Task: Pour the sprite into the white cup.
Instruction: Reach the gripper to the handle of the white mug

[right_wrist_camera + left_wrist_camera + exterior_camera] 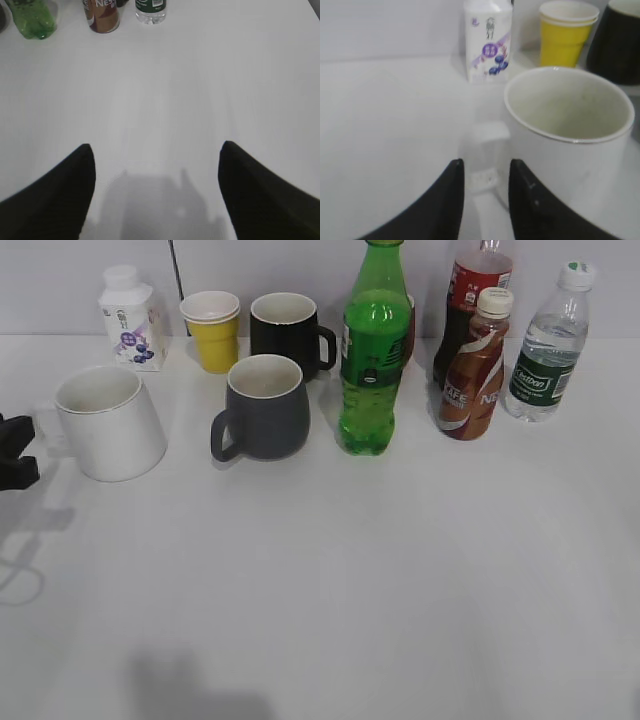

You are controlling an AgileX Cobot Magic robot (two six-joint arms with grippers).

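Observation:
The sprite point(370, 370), a tall green bottle, stands upright in the middle of the back row; its base shows at the top left of the right wrist view point(30, 17). The white cup point(110, 425) stands at the far left, its handle pointing left. My left gripper point(15, 450) is at the left edge. In the left wrist view its jaws point(486, 172) straddle the cup's handle, with small gaps on both sides, beside the cup body point(570, 125). My right gripper point(156, 155) is wide open and empty over bare table, out of the exterior view.
A dark grey mug point(265, 405) stands between the cup and the sprite. Behind are a black mug point(288, 328), a yellow cup point(212, 330) and a small milk carton point(130, 318). Right of the sprite stand a cola bottle point(475, 280), a coffee bottle point(475, 370) and a water bottle point(548, 350).

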